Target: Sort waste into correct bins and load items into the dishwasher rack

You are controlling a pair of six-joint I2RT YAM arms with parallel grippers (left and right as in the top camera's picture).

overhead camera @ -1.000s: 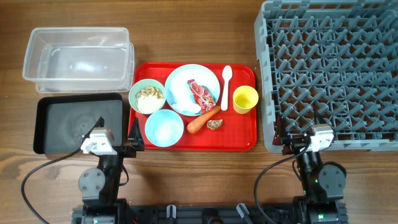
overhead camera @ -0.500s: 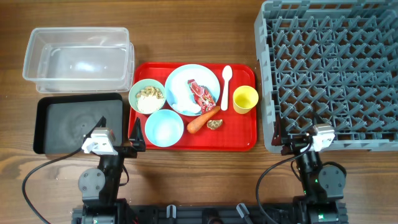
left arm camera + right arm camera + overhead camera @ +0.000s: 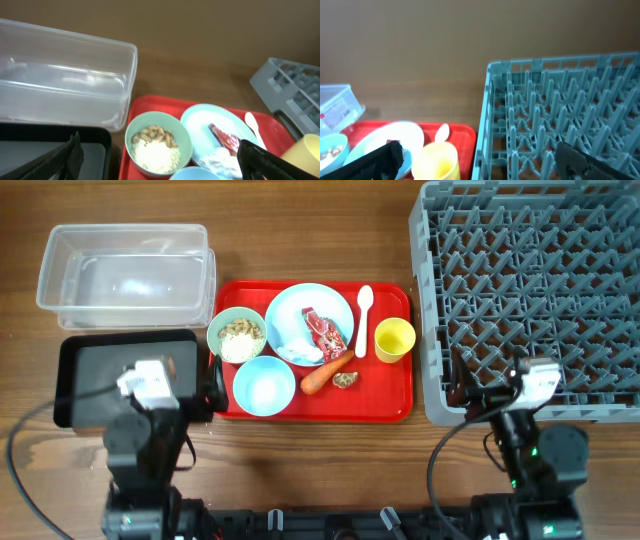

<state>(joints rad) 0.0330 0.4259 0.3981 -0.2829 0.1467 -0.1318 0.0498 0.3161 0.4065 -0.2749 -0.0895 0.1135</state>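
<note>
Jaws on both arms are hanging spread wide, gripping nothing. Right of the clear tub [image 3: 125, 280] and black tray [image 3: 90, 360] at the bench's left edge, the red wrapper [image 3: 320, 328] is lying on the blue plate [image 3: 290, 310]. It is likely light and slippery, best pinched at a raised fold.

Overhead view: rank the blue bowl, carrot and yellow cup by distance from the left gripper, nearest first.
1. Blue bowl, just beside the left gripper, at the tray's left end.
2. Carrot, mid-tray.
3. Yellow cup, at the tray's right end.
</note>
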